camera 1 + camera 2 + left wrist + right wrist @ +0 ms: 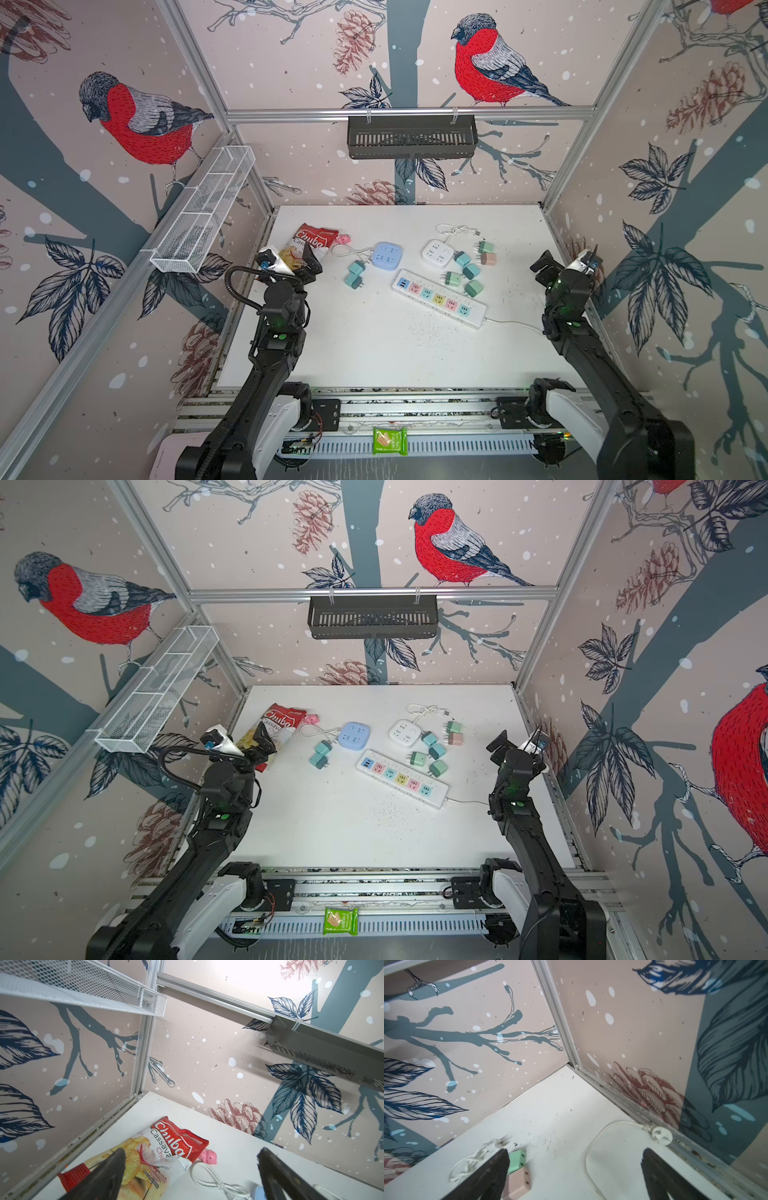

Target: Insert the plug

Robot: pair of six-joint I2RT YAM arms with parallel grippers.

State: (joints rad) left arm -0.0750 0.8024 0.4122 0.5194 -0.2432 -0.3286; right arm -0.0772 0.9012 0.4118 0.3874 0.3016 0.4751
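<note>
Several small plug cubes lie on the white table: a teal pair, a green and teal cluster, and a green plug beside a pink plug. A long white power strip with coloured sockets lies at the middle. A blue socket cube and a white socket cube sit behind it. My left gripper hovers open over the chips bag, holding nothing. My right gripper hangs open near the right wall, right of the plugs, also holding nothing.
A red Chuba chips bag and a pink toy lie at the back left. The strip's cord loops to a round white plug by the right wall. A white mesh basket and a black shelf hang on the walls.
</note>
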